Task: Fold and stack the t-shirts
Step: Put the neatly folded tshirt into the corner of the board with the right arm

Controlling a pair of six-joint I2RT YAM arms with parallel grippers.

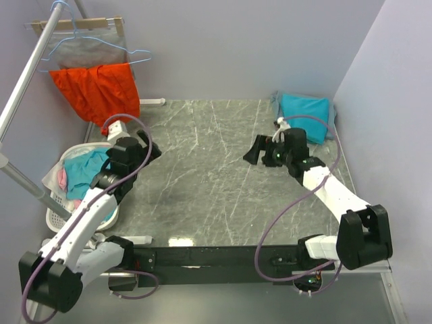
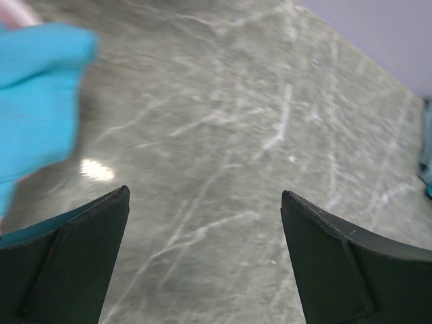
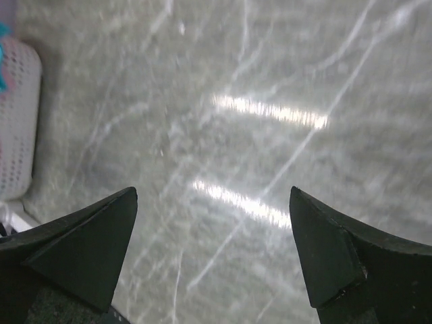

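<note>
**Fig. — Both arms over bare marble, stack at the far right corner.** From the overhead view I read the left gripper (image 1: 150, 152) as hanging over the table (image 1: 202, 182) just beside the laundry basket (image 1: 57, 217). Its wrist view showed the two fingers (image 2: 81, 256) spread wide with nothing between them. The right gripper (image 1: 251, 155) hung near the table's middle-right. Its fingers (image 3: 88, 250) were likewise parted and empty.

A folded teal t-shirt (image 1: 305, 108) lay at the far right corner. A duller grey-blue edge (image 1: 276, 100), which I took for the second shirt, showed from under it. A loose teal garment (image 1: 84, 172) sat in the basket beside something pink (image 1: 62, 179). An orange-red garment (image 1: 98, 88) hung on the rack behind, apart from the task.

**Judged hazards.**
- (a) If I sent the left gripper into the basket, open fingers could close on the pink piece along with the teal cloth. That would drag two items onto the table.
- (b) A fingertip could catch the basket's perforated wall and tip or pull it, since it sat at the table's edge.
- (c) The right forearm stood near the stack, so a wide swing could brush the top shirt and undo its fold.
- (d) Both wrist views were blurred, so I could not judge clearance finely.
</note>
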